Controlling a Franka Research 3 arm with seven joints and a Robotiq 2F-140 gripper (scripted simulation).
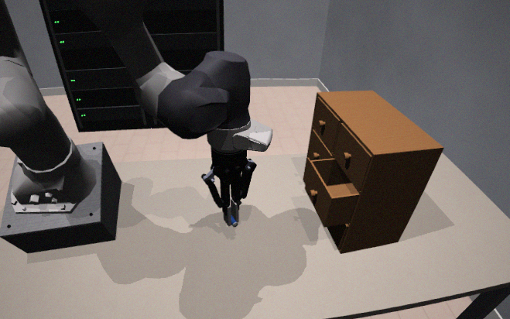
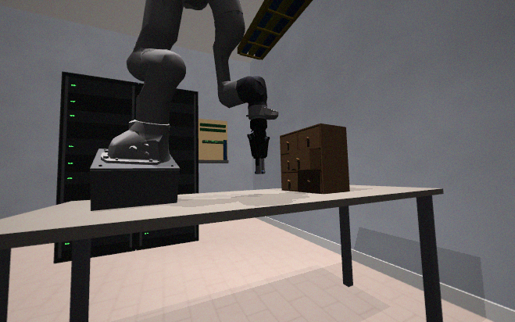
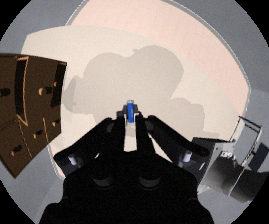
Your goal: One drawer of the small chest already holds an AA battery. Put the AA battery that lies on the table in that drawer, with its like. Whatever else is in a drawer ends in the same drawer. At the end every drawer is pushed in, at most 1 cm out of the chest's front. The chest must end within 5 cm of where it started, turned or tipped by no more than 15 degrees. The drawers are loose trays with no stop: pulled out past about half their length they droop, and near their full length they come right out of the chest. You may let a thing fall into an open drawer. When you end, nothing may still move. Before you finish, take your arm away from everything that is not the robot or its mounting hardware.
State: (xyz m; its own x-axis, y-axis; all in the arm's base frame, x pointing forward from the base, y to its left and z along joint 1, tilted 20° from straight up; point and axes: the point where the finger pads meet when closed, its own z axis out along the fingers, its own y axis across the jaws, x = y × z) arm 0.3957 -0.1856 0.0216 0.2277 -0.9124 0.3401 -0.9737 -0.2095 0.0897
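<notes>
My gripper (image 1: 231, 216) (image 2: 259, 167) (image 3: 130, 110) is shut on the blue AA battery (image 1: 233, 221) (image 3: 130, 107), which lies level between the fingertips and is held above the table. The small wooden chest (image 1: 391, 197) (image 2: 334, 159) stands to the gripper's right in the top and exterior views, and at the left in the wrist view. Its middle-row drawer on the near side (image 1: 343, 210) (image 2: 315, 158) (image 3: 37, 102) is pulled partly out. No battery shows in the visible part of its inside; the rest is hidden. The other drawers look pushed in; their contents are hidden.
The pulled-out drawer overhangs the shaded lower drawer (image 1: 337, 235) (image 2: 309, 183). The robot's base block (image 1: 58, 238) (image 2: 133, 187) stands at the left on the table (image 1: 149, 293) (image 2: 219, 212). A dark rack (image 2: 98, 119) and a wall are behind.
</notes>
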